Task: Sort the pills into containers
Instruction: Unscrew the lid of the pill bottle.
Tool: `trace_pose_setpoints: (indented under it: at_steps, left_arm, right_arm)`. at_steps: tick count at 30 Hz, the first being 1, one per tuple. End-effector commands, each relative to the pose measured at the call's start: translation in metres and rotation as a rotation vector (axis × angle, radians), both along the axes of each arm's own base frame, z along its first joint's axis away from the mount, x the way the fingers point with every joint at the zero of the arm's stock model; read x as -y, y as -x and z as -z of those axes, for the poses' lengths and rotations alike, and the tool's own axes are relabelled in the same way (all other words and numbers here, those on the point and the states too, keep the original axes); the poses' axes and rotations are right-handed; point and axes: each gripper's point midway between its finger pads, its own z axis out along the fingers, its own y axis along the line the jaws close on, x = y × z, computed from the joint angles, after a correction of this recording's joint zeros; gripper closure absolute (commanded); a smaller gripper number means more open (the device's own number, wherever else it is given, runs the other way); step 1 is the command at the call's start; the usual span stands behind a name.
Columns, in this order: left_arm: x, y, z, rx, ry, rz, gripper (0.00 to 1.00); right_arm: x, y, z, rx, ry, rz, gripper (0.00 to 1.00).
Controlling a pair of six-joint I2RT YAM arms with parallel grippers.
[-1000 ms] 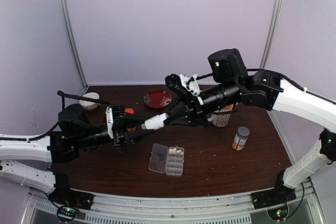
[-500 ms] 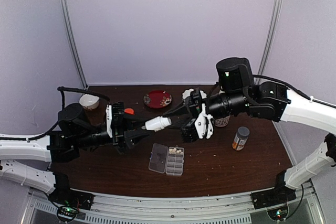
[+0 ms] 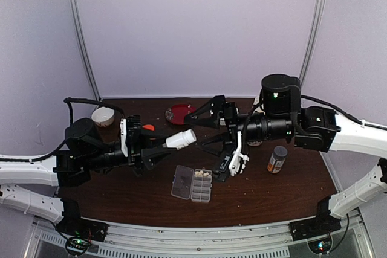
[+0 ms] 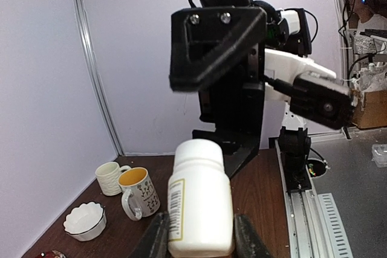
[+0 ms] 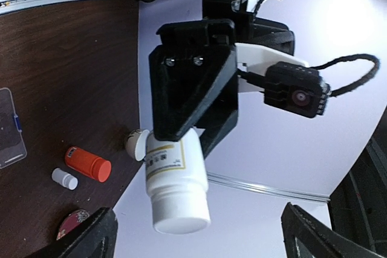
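With the left claw (image 4: 201, 237) gripping a white bottle (image 4: 199, 197) and the right claw (image 3: 208, 143) wide open, an off-centre grab could knock it loose.

Pale lilac walls (image 3: 193, 28) close in beyond the left gripper (image 3: 164, 148), a metal pole (image 3: 80, 28) at each far corner; the table (image 3: 272, 191) beneath is dark brown, probably wood.

Two mugs (image 4: 112, 177) (image 4: 138, 193), two white bottles (image 5: 175, 179) (image 5: 64, 179), one orange bottle (image 5: 87, 164), one pill box (image 3: 181, 181), one red plate (image 3: 178, 113).
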Motion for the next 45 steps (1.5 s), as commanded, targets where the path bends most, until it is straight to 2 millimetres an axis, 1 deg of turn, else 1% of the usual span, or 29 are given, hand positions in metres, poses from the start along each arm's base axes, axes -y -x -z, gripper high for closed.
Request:
trace_pose_setpoints:
  at_steps: [1,3,5,6,8,9,10,11,13,19,22,25,26,29,31,34,35,37,40,45]
  left_arm:
    - [-0.007,0.005,-0.031,0.042,0.088,0.008,0.85]
    - [-0.009,0.004,-0.031,0.046,0.093,-0.001,0.85]
    - [-0.011,0.005,-0.031,0.053,0.096,-0.004,0.85]
    - [-0.011,0.005,-0.030,0.055,0.094,-0.006,0.85]
    - [-0.012,0.005,-0.029,0.061,0.084,-0.009,0.85]
    - [-0.012,0.005,-0.028,0.066,0.079,-0.011,0.85]
    - [-0.012,0.005,-0.028,0.068,0.074,-0.013,0.85]
    - [-0.012,0.004,-0.027,0.070,0.072,-0.018,0.85]
    - [-0.012,0.003,-0.027,0.072,0.069,-0.025,0.85]
    - [-0.012,0.002,-0.026,0.087,0.065,-0.030,0.85]
    - [-0.013,0.002,-0.025,0.099,0.059,-0.036,0.85]
    - [-0.014,0.002,-0.025,0.117,0.055,-0.041,0.85]
    - [-0.014,0.002,-0.024,0.123,0.053,-0.040,0.85]
    - [-0.015,0.004,-0.025,0.138,0.050,-0.034,0.85]
    - [-0.016,0.006,-0.027,0.145,0.052,-0.031,0.85]
    - [-0.016,0.007,-0.027,0.151,0.051,-0.026,0.85]
    - [-0.017,0.007,-0.027,0.151,0.051,-0.025,0.85]
    - [-0.017,0.008,-0.027,0.154,0.051,-0.021,0.86]
    - [-0.016,0.008,-0.027,0.155,0.049,-0.017,0.86]
    - [-0.014,0.009,-0.027,0.157,0.047,-0.008,0.86]
  right_arm:
    - [0.019,0.023,-0.057,-0.177,-0.200,-0.042,0.00]
    - [0.029,0.034,-0.064,-0.371,-0.232,-0.055,0.00]
    - [0.036,0.039,-0.074,-0.623,-0.295,-0.043,0.00]
    - [0.039,0.041,-0.075,-0.731,-0.307,-0.033,0.00]
    - [0.045,0.038,-0.073,-0.973,-0.338,0.020,0.00]
    - [0.049,0.033,-0.085,-1.125,-0.413,0.041,0.00]
    - [0.051,0.025,-0.089,-1.318,-0.468,0.089,0.00]
    - [0.052,0.024,-0.090,-1.431,-0.472,0.111,0.00]
    - [0.049,0.033,-0.083,-1.601,-0.392,0.134,0.00]
    - [0.043,0.029,-0.075,-2.220,-0.377,0.290,0.00]
    - [0.033,0.035,-0.067,-2.511,-0.295,0.337,0.00]
    - [0.026,0.042,-0.063,-2.603,-0.190,0.424,0.00]
    - [0.026,0.044,-0.069,-2.616,-0.171,0.427,0.00]
    - [0.026,0.040,-0.063,-2.634,-0.168,0.520,0.01]
    - [0.025,0.035,-0.057,-2.644,-0.175,0.573,0.05]
    - [0.021,0.027,-0.046,-2.659,-0.176,0.647,0.17]
    - [0.019,0.025,-0.040,-2.654,-0.168,0.682,0.19]
    - [0.016,0.022,-0.036,-2.632,-0.156,0.722,0.24]
    - [0.010,0.018,-0.030,-2.615,-0.148,0.759,0.29]
    - [0.001,0.014,-0.029,-2.614,-0.141,0.758,0.28]
